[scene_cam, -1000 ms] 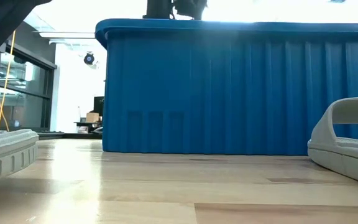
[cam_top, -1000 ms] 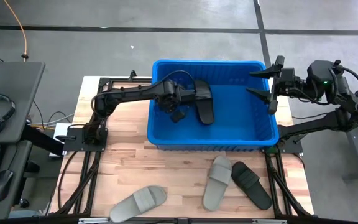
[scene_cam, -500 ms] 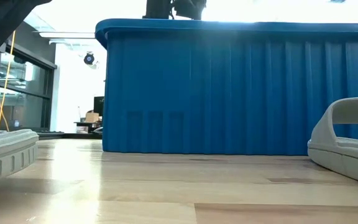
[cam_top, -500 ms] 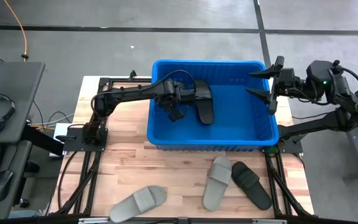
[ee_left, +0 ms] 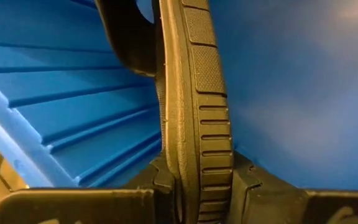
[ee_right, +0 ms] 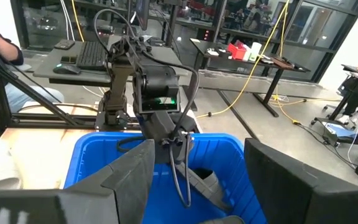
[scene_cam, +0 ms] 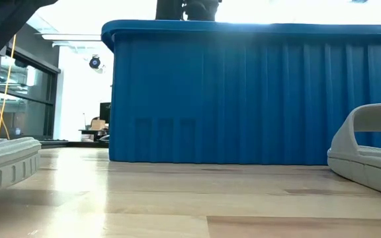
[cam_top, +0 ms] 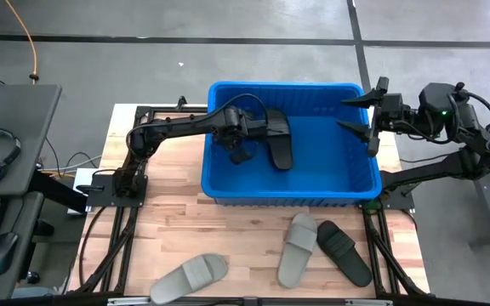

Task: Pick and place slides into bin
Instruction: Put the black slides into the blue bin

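The blue bin (cam_top: pixel 313 183) stands at the table's far middle; its wall fills the low view (scene_cam: pixel 243 92). My left gripper (cam_top: pixel 258 132) is inside the bin at its left part, shut on a black slide (cam_top: pixel 279 144), which also shows in the left wrist view (ee_left: pixel 197 93). My right gripper (cam_top: pixel 366 115) is open and empty over the bin's right rim, and shows in its own wrist view (ee_right: pixel 197 186). Two light grey slides (cam_top: pixel 190 276) (cam_top: pixel 296 248) and a black slide (cam_top: pixel 344 252) lie on the table near the bin's front. My left gripper pinches the black slide's sole at one end (ee_left: pixel 201 180) between its two fingers (ee_left: pixel 247 190), one on the footbed side, one on the underside. The slide stands on edge, its strap (ee_left: pixel 126 37) to one side. Whether it touches the bin's floor I cannot tell.
The bin's ribbed inner walls (ee_left: pixel 73 106) are close beside the held slide. In the low view one grey slide (scene_cam: pixel 369 155) lies at the right and another (scene_cam: pixel 5 165) at the left. Desks and cables stand beyond the table (ee_right: pixel 79 56).
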Controlling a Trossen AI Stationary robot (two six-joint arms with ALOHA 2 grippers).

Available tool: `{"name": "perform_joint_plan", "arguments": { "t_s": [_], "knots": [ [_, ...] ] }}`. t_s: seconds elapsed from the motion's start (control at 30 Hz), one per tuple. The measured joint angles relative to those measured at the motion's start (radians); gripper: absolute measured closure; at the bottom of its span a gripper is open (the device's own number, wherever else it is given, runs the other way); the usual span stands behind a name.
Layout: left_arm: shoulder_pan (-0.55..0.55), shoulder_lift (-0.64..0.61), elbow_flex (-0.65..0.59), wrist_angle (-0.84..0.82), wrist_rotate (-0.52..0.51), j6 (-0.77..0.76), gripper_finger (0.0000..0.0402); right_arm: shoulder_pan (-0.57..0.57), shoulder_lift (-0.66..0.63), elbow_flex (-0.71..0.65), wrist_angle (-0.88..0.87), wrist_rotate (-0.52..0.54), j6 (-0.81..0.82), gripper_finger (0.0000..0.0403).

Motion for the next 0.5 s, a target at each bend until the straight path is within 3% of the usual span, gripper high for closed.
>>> {"name": "perform_joint_plan", "arguments": {
  "t_s": [0.5],
  "knots": [
    [0.018, 0.022, 0.000, 0.000, 0.084, -0.005, 0.0293, 0.000, 0.000, 0.000, -0.001, 0.000, 0.019, 0.0164]
  ]
}}
